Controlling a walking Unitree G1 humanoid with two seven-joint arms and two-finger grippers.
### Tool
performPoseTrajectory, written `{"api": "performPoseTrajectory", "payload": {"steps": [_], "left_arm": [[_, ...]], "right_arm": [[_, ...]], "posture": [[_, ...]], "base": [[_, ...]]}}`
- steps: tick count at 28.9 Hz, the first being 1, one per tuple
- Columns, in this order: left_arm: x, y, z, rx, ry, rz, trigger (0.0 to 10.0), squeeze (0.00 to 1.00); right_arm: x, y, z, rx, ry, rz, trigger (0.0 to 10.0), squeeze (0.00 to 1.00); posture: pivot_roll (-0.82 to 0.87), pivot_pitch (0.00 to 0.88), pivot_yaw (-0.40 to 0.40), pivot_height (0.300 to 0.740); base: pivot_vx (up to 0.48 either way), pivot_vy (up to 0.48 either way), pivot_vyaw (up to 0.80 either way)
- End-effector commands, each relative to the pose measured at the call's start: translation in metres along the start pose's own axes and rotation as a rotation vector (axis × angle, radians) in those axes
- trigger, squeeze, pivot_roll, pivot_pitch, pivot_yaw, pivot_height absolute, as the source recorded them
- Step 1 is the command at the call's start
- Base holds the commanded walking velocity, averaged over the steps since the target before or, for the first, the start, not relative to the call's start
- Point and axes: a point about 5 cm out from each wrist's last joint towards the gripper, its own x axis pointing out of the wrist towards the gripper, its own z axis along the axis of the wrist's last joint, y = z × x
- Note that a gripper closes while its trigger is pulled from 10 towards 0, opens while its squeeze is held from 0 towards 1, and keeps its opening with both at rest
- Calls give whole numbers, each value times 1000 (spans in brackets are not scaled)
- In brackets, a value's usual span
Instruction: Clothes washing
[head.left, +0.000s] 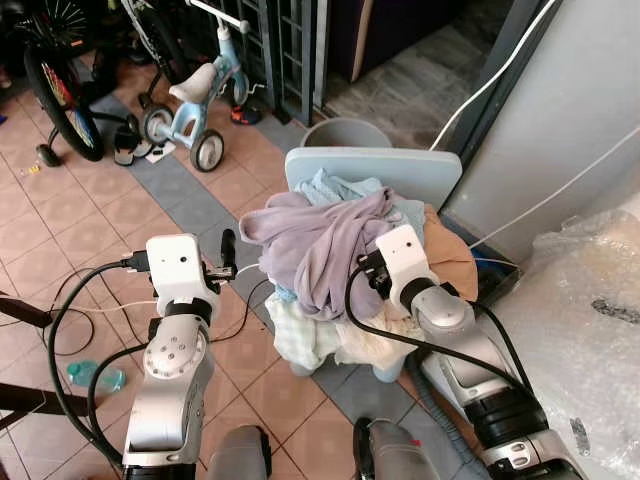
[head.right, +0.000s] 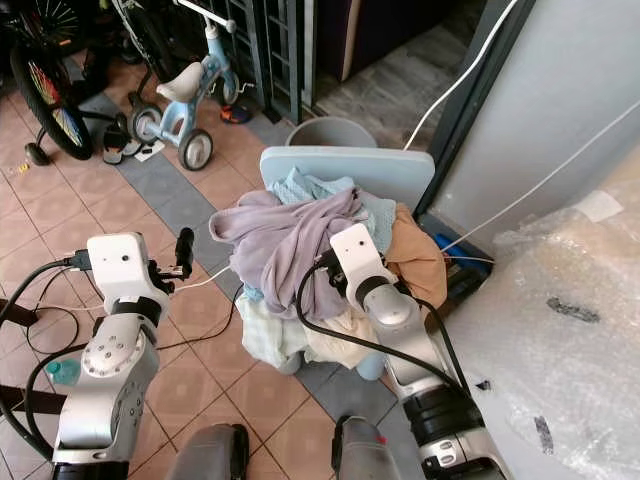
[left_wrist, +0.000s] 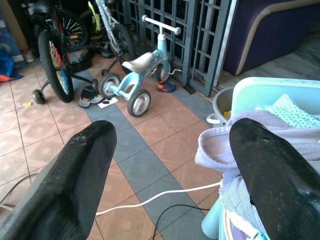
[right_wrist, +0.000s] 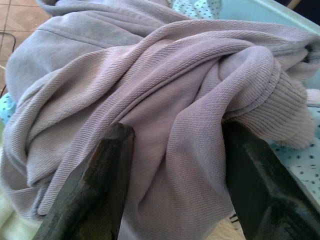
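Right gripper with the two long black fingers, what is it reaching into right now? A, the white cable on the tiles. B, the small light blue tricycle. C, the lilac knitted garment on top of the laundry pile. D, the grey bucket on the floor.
C: the right gripper has its black fingers spread on either side of a fold of the lilac knitted garment heaped on the pale blue laundry basket.
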Motion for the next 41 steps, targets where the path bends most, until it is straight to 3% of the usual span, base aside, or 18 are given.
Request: {"api": "performPoseTrajectory", "payload": {"steps": [1, 2, 3, 14, 20, 23, 25, 27, 29, 32, 35, 41], "left_arm": [[-2, 2, 0, 14, 5, 8, 10000, 0], [-3, 2, 0, 15, 5, 8, 10000, 0], [-2, 1, 0, 15, 5, 7, 10000, 0], [0, 0, 1, 15, 8, 6, 10000, 0], [0, -1, 1, 16, 10, 12, 10000, 0], [0, -1, 0, 18, 13, 20, 10000, 0], [0, -1, 0, 18, 13, 21, 10000, 0], [0, 0, 0, 18, 17, 27, 10000, 0], [1, 0, -1, 20, 18, 26, 10000, 0], [2, 2, -2, 39, 31, 54, 10000, 0], [3, 3, -3, 46, 34, 64, 10000, 0], [7, 6, -5, 61, 54, 92, 10000, 0]], "right_arm": [[4, 11, -5, -1, 30, 60, 980, 0], [5, 12, -4, 4, 28, 67, 980, 0], [7, 15, -2, 9, 23, 80, 0, 0], [33, 37, 13, -69, 33, 89, 0, 0], [39, 31, 11, -78, 59, 8, 0, 0], [38, 13, -3, -49, 115, -106, 0, 0], [38, 10, -4, -39, 118, -122, 0, 0], [36, -3, -9, 52, 131, -191, 0, 0], [34, -7, -14, 88, 146, -213, 0, 0], [33, -4, -27, 294, 204, -214, 0, 0], [30, -6, -36, 353, 236, -235, 0, 0], [32, -10, -24, 459, 166, -241, 0, 0]], "posture": [[88, 183, -7, 740], [88, 183, -7, 740], [89, 179, -8, 740], [92, 179, -6, 740], [103, 182, -9, 740], [103, 181, -11, 740], [103, 181, -11, 740], [101, 180, -8, 740], [99, 179, -7, 740], [97, 179, -5, 740], [97, 164, 6, 740], [94, 153, 18, 740]], "base": [[0, 0, 0], [0, 0, 0], [0, 0, 0], [0, 0, 0], [0, 0, 0], [0, 0, 0], [0, 0, 0], [0, 0, 0], [0, 0, 0], [0, 0, 0], [0, 0, 0], [0, 0, 0]]}}
